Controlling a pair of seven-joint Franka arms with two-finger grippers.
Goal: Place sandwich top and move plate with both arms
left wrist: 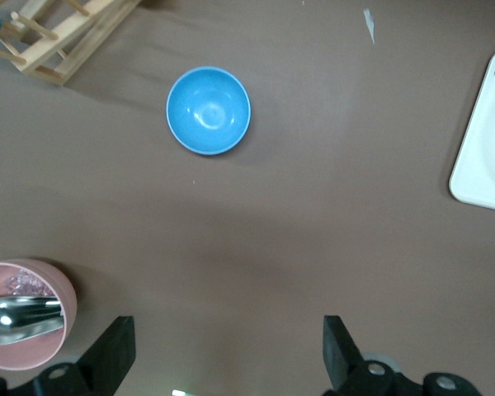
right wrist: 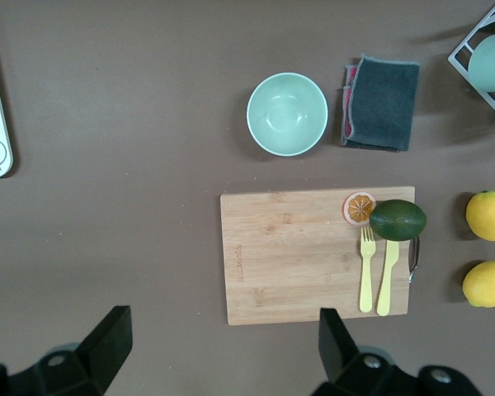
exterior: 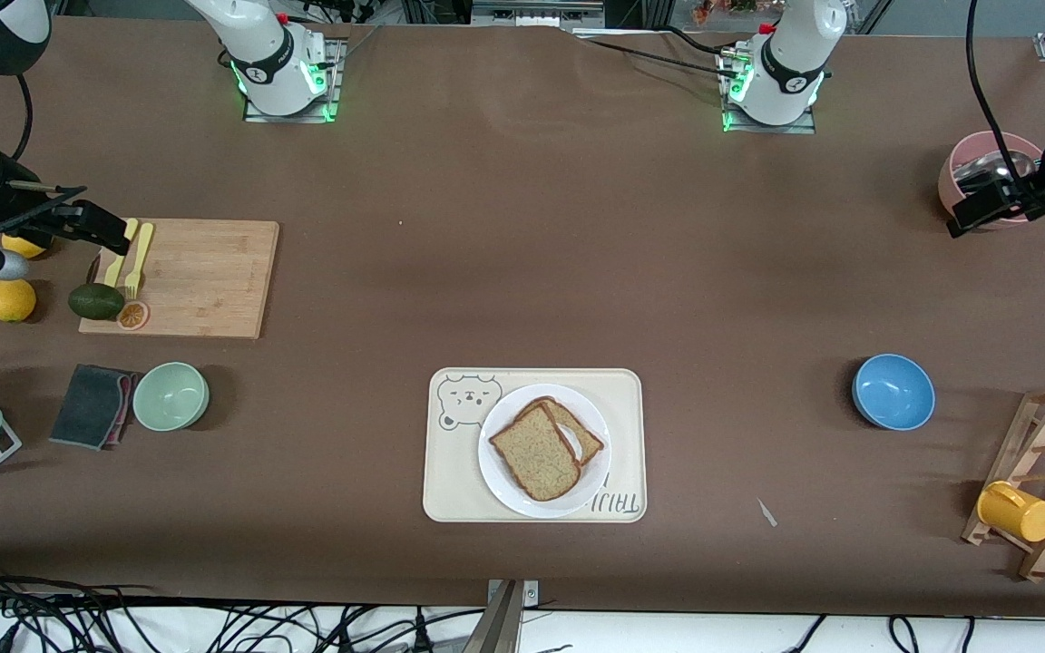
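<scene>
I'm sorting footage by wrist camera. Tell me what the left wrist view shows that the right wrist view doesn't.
Only the left wrist view: the blue bowl, the pink bowl holding a metal spoon, a wooden rack, and the open left gripper.

Only the right wrist view: the cutting board, green bowl, grey cloth, avocado, two lemons, and the open right gripper.

Both: an edge of the beige tray and the brown table.

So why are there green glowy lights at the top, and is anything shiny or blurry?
Front view: green light glows around both arms' bases, the right arm's and the left arm's, spilling onto the table; bowls and plate cast soft shadows. Left wrist view: the metal spoon in the pink bowl shines with glare. Right wrist view: even light, sharp picture.
</scene>
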